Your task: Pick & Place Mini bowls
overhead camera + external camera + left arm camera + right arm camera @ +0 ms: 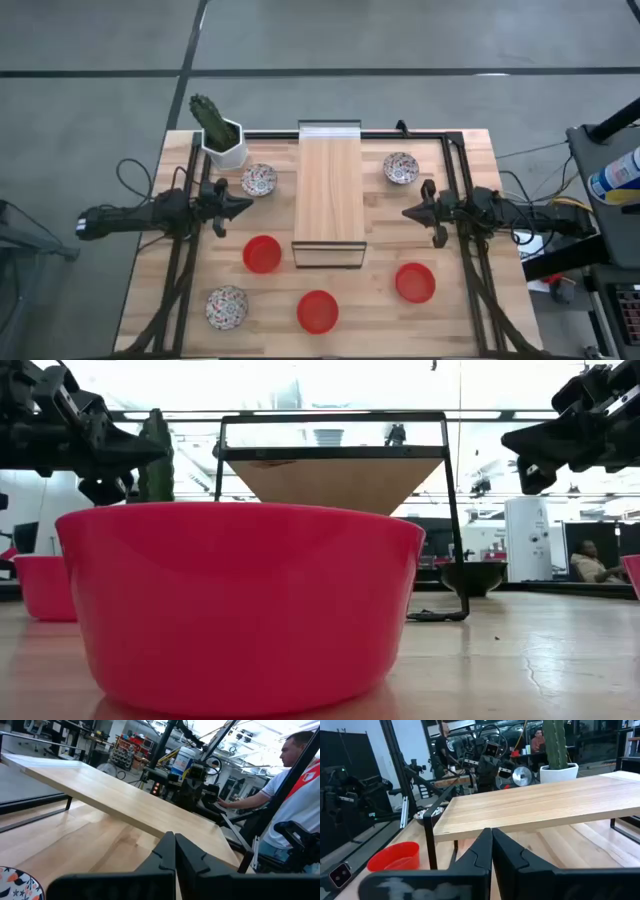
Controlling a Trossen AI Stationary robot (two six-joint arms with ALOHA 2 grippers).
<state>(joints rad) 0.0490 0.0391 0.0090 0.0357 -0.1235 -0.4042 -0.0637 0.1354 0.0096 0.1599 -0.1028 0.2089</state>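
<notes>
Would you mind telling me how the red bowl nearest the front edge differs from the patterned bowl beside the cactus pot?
The glossy red round bowl is plain, while the white speckled round bowl carries a busy red-and-dark pattern. The red one sits at the table's front middle; the speckled one sits at the back left, by the white hexagonal cactus pot. Both stand upright and look similar in size.

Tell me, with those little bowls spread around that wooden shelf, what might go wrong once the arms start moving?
Three guesses. The patterned bowl sits close to the cactus pot, so the left tool, now shut, could bump the pot when reaching in. The red bowl lies right beside the wooden shelf, whose metal frame might block a clean grip. The front red bowl sits near the table edge, so a nudge could push it off.
</notes>
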